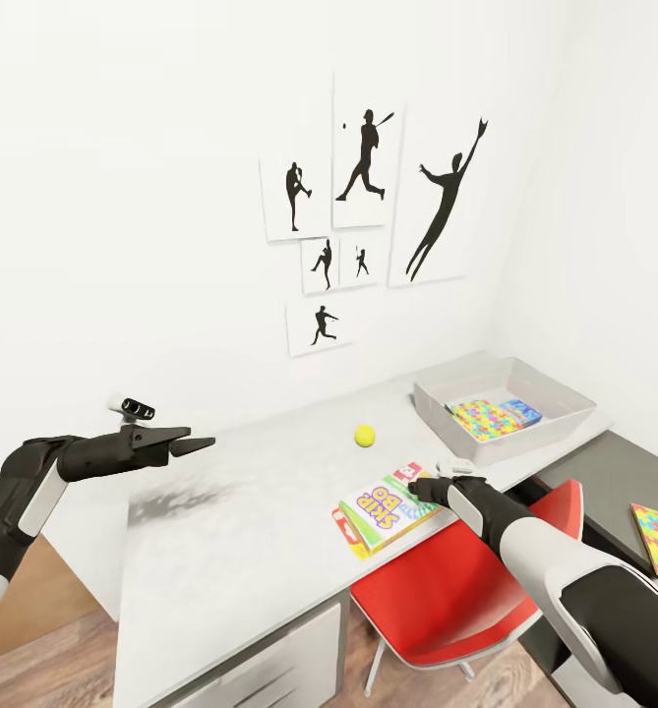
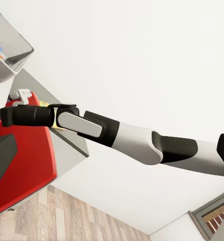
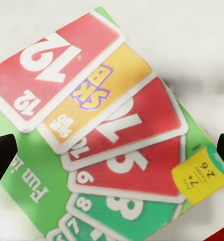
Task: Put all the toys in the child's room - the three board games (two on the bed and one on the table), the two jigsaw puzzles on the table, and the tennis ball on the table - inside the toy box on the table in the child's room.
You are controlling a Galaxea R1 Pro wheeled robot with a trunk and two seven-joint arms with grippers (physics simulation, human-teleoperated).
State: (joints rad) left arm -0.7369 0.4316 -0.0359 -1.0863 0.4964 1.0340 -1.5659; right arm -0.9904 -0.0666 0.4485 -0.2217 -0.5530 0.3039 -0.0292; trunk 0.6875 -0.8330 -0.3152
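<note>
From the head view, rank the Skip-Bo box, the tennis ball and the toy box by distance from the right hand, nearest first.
1. Skip-Bo box: on the table's near edge, directly under the right hand, whose fingers sit wide on either side of it.
2. Tennis ball: farther back on the table, toward the wall.
3. Toy box: at the table's far right end, puzzles already inside.

Head view: looked forward and down from above over the white rectangular desk [image 1: 250,511], wall behind. Left wrist view: faced sideways across the desk toward the red plastic chair [image 2: 26,165]. Right wrist view: pointed close down onto the green Skip-Bo card-game box [image 3: 107,135], shared with head view [image 1: 383,511].
</note>
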